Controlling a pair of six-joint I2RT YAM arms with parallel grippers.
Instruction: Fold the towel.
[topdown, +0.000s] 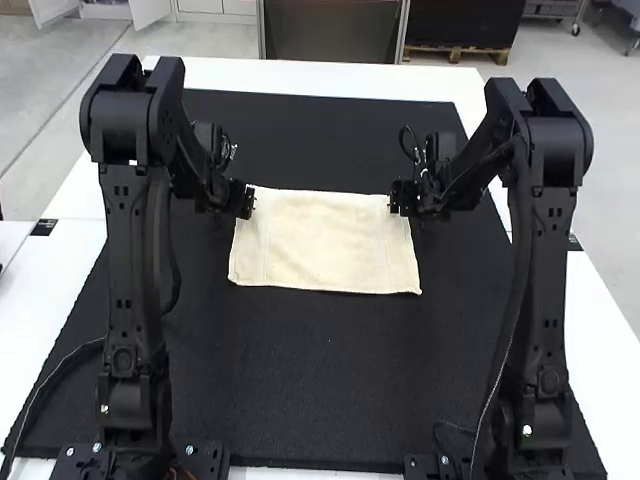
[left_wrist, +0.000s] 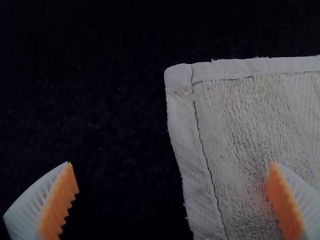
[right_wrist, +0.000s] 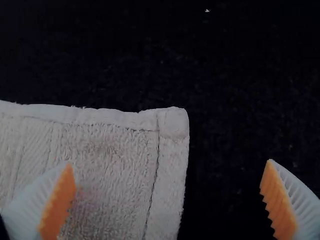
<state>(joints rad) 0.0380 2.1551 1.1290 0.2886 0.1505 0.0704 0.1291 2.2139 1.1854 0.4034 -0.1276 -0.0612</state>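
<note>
Both arms loom closest, folks: the left arm and the right arm rising on either side, each reaching out over the black mat. And look between the grippers, there's the towel, pale cream, lying flat with its hemmed sides toward them! Left gripper is at one far corner, right gripper at the other. Over to the left wrist view, and that left gripper is spread wide, one orange pad over the towel, its partner out over the mat, the hem running between. Right wrist view now, and it's a matching pose: right gripper wide apart too, the towel's edge between its fingers. What a dark surface, that mat, stretching past both grippers and back toward the arm bases, with one tiny pale speck well apart from the right gripper's fingers. White table borders it beyond the grippers and out to their sides, and a thin cable trails beside the left arm's base.
</note>
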